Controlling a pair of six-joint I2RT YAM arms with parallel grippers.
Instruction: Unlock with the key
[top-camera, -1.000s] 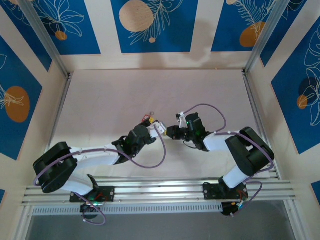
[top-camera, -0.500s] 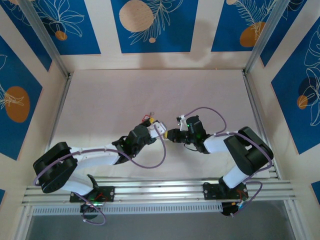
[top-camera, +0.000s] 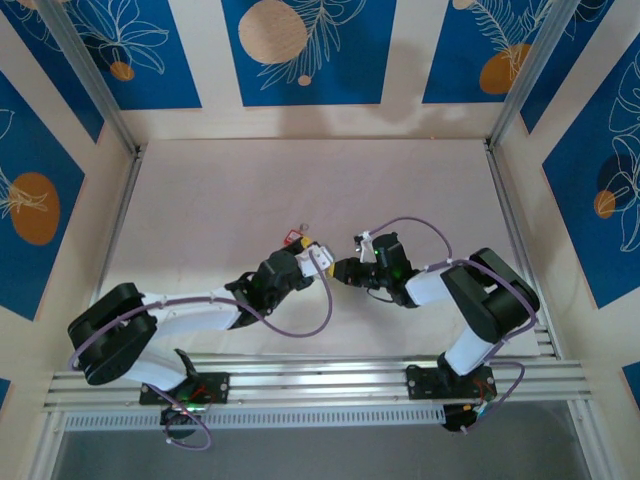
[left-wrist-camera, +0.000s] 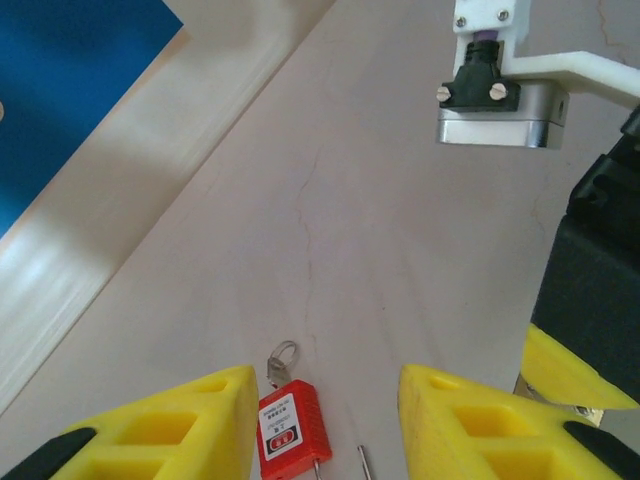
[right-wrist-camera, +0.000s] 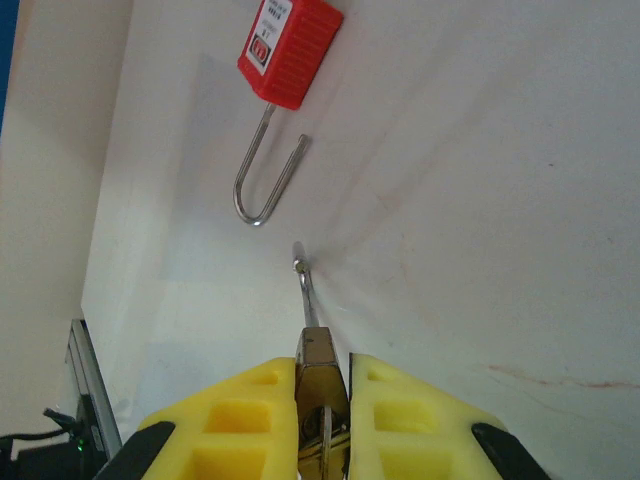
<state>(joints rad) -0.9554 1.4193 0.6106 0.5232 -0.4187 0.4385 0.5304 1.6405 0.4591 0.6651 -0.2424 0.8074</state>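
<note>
Right pincer (right-wrist-camera: 322, 372) shifted slightly, brass padlock pinched between its fingers.

— How do the two arms sit?
— The left arm (top-camera: 190, 312) stretches out low from its base, its forearm running up and to the right. The right arm (top-camera: 470, 300) folds sharply at the elbow and reaches left, so the two wrists nearly meet in the middle.
— And the end effectors?
— The left end effector (left-wrist-camera: 325, 385) has its yellow fingers (left-wrist-camera: 180, 425) standing well apart. The right end effector (right-wrist-camera: 322, 362) is pinched tight on a brass padlock, whose thin shackle sticks out ahead of the fingertips.
</note>
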